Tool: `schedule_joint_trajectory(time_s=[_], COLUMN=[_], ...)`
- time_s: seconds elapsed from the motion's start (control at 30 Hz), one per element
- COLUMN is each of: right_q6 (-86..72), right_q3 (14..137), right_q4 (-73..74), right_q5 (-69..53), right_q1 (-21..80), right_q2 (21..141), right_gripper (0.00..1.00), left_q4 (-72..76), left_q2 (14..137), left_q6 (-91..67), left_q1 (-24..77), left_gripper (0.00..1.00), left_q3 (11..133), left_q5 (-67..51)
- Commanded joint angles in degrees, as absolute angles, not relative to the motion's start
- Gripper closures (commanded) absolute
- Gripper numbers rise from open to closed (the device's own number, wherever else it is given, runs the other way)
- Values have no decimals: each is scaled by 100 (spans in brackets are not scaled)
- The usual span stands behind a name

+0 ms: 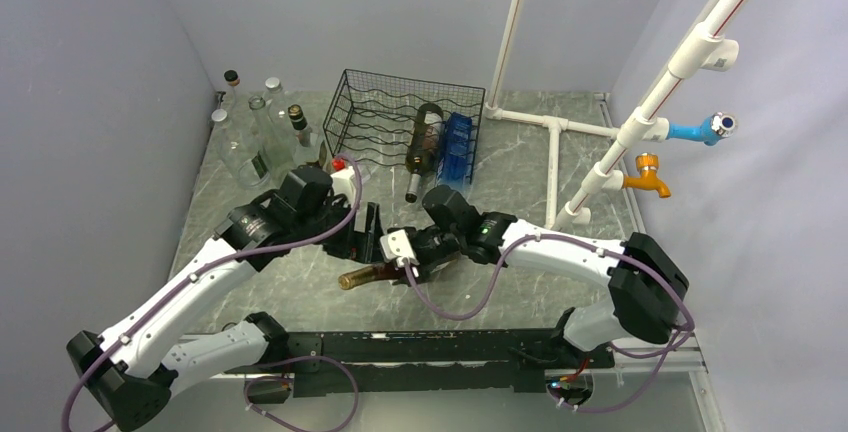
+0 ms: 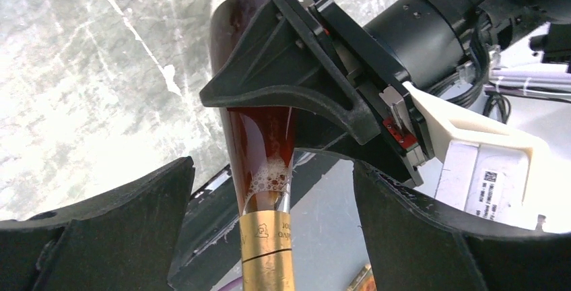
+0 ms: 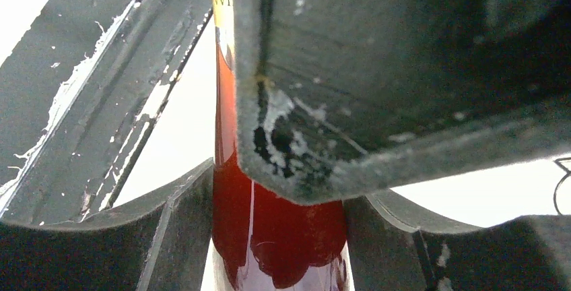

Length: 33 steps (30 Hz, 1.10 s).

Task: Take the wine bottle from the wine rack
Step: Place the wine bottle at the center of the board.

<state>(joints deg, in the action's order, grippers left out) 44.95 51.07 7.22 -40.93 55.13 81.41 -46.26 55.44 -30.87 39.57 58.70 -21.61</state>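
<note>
Glass is what we judge the wine bottle [image 1: 372, 274] to be: rigid, smooth enough to slip, breakable if dropped, and fairly heavy. The red-brown liquid [image 2: 264, 144] inside foams near the neck and will shift the weight when the bottle tilts. The bottle is off the wine rack [image 1: 352, 112], lying roughly level in the air above the surface [image 1: 520, 167], between the two arms and near their grippers. The right gripper [image 1: 398, 257] has its jaws clamped on the body near the shoulder. We think that is the best hold, since the glass is widest there and close to the weight. The left gripper [image 2: 273, 190] has its jaws apart over the neck, just above the gold foil [image 2: 268, 250], without touching it. The neck would serve only as a steadying hold. One dark green bottle [image 1: 428, 137] lies in the rack with its neck toward us, and a blue object [image 1: 457, 147] sits just beside it. Clear glass bottles [image 1: 250, 137] stand left of the rack; we cannot tell their contents.
</note>
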Motion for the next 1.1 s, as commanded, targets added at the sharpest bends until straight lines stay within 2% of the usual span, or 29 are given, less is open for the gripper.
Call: schedule_joint_trajectory(time_s=[0.0, 0.47, 0.63, 0.8, 1.07], right_q6=[4009, 3900, 3797, 3603, 3429], right_q3=[5217, 5221, 5221, 5246, 5330], right_q4=[578, 555, 506, 432, 438], right_q5=[-3693, -3744, -3718, -3698, -3632], right_q1=[5449, 5241, 5165, 5070, 5027], right_q2=[8348, 8349, 8352, 8385, 8520], right_gripper=[92, 92, 93, 93, 93], left_q4=[-3934, -4160, -3553, -3072, -1738], left_q2=[5341, 4188, 3271, 2437, 1798], left_q6=[-3183, -3286, -3867, -5133, -6776], left_q1=[4039, 4008, 4003, 4014, 4016], left_gripper=[7, 0, 0, 0, 1], left_q3=[5779, 5573, 4805, 3682, 2079], left_q5=[-2297, -40, 254, 569, 776])
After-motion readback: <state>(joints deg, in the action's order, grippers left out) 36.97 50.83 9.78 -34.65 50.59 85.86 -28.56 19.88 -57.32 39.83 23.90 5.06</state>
